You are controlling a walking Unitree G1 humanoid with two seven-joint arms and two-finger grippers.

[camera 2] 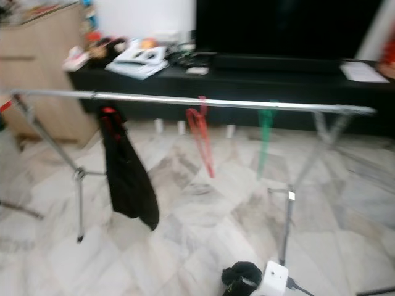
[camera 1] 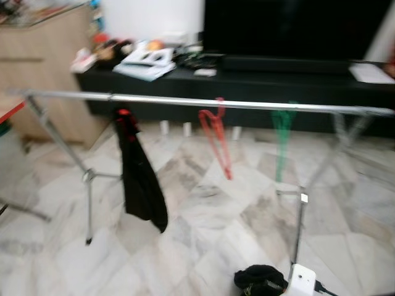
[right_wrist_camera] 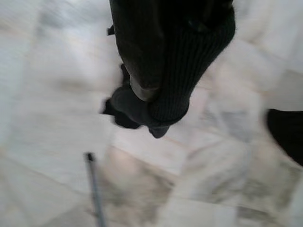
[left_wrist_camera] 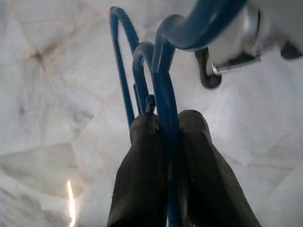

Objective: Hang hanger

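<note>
My left gripper is clamped tight on a blue hanger, held over the marble floor. Rail ahead carries a black garment, red hanger, green hanger. Right gripper: black knit cloth against the fingers; grip, cannot tell.

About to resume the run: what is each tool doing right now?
Left tool: shut on the blue hanger.
Right tool: holding a black knit garment; its fingers are shut on it.
</note>
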